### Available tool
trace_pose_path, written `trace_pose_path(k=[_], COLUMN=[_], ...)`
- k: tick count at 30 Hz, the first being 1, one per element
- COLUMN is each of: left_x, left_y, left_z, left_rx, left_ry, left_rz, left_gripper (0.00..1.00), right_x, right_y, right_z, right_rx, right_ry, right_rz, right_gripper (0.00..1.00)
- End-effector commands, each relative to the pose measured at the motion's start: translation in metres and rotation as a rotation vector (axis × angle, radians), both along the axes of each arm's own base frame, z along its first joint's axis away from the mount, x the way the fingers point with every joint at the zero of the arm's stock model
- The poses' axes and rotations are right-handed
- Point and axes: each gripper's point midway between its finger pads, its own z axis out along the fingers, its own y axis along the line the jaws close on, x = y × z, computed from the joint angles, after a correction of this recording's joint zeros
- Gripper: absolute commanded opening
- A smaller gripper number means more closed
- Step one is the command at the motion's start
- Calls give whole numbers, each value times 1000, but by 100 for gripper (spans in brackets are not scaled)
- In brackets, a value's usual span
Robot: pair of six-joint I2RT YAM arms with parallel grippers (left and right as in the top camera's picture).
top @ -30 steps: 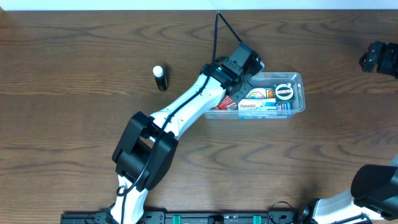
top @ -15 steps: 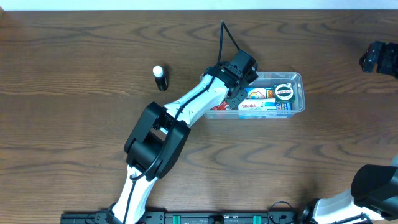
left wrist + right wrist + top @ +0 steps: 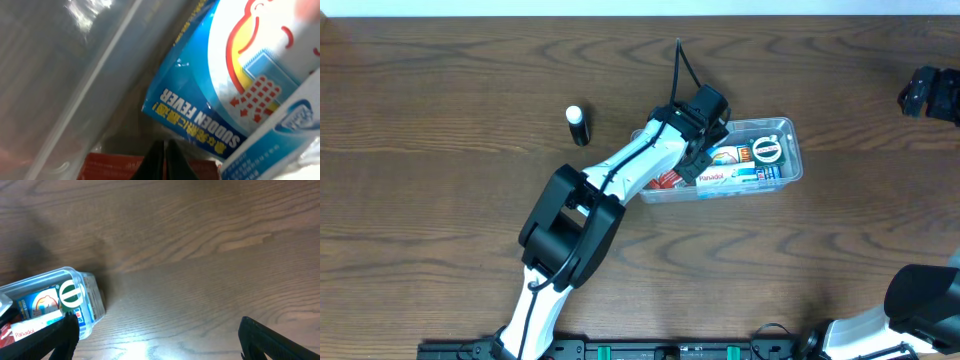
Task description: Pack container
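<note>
Fingertips touch: my left gripper [image 3: 161,159] is closed inside the container [image 3: 796,150], mid-table, over a red packet [image 3: 115,167] cut off by the frame. In the overhead view my arm hides the tips. Wrist view only: blue packet [image 3: 200,107] reads "SUDDEN FEVER". Overhead: box [image 3: 718,177] reads "Panadol". Right gripper [image 3: 157,332] is spread wide, well apart from the container.

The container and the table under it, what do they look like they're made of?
The container looks like clear, glossy plastic: the packets inside show through its walls. The table looks like dark brown wood or wood-grain laminate, I cannot tell which; the grain is plain, with a soft sheen.
</note>
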Motion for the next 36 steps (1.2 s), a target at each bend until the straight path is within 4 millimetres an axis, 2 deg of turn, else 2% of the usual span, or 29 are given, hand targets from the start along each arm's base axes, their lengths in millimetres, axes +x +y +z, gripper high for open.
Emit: trace_pose_path(k=[1, 6, 11, 14, 17, 20, 23, 25, 29, 31, 33, 34, 36], left_x=[3, -1, -10, -9, -8, -3, 13, 26, 48, 62, 74, 79, 88], left_y=[2, 5, 9, 8, 8, 12, 31, 55, 107, 137, 164, 175, 197], left_z=[26, 48, 51, 61, 82, 115, 158, 187, 226, 239, 243, 244, 241], left_rx=[-12, -23, -19, -46, -76, -123, -171, -213, -292, -316, -318, -316, -306], left_ry=[-37, -50, -20, -28, -62, -128, -238, -308, -391, -432, -460, -469, -478], left_rz=[-7, -5, 9, 65, 66, 109, 260, 387, 586, 667, 728, 754, 802], left_gripper=[6, 6, 6, 6, 6, 6, 6, 6, 7, 13, 52, 66, 70], right_x=[0, 0, 0, 0, 0, 0, 0, -1, 0, 0, 0, 0, 0], right_y=[-1, -1, -1, -1, -1, -1, -1, -1, -1, -1, -1, -1, -1], right_z=[7, 7, 7, 7, 7, 7, 7, 7, 7, 7, 7, 7, 7], right_rx=[-6, -6, -7, -6, -7, -6, -6, -6, -6, -6, -6, -6, -6], right_ry=[-18, -18, -18, -18, -18, -18, -18, -18, -18, -18, -18, -18, -18], right_rz=[-4, -3, -3, -3, -3, -3, -3, -3, -3, -3, -3, -3, -3], right_gripper=[99, 99, 99, 99, 99, 99, 99, 99, 99, 99, 99, 99, 99])
